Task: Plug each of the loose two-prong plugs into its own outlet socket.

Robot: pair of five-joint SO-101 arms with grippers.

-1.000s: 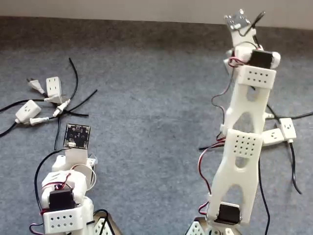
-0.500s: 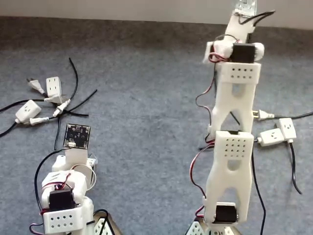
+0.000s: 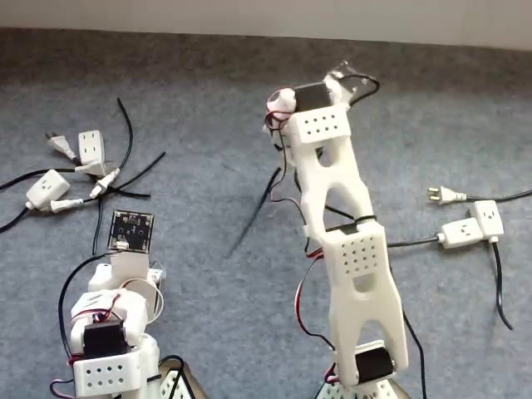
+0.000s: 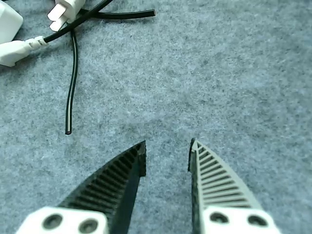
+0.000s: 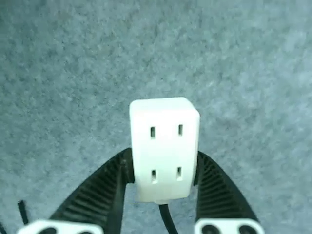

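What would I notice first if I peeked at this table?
The long white right arm stretches over the middle of the grey carpeted table, its black-fingered right gripper shut on a white boxy outlet socket with a black cord. Far left lies a tangle of white plugs and sockets on black cords.

Grey carpeted table (image 3: 216, 108) with scattered plugs (image 3: 438, 195), outlet sockets (image 3: 91, 146)

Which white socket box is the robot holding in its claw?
The socket box gripped in the right claw; the other boxes lie on the carpet.
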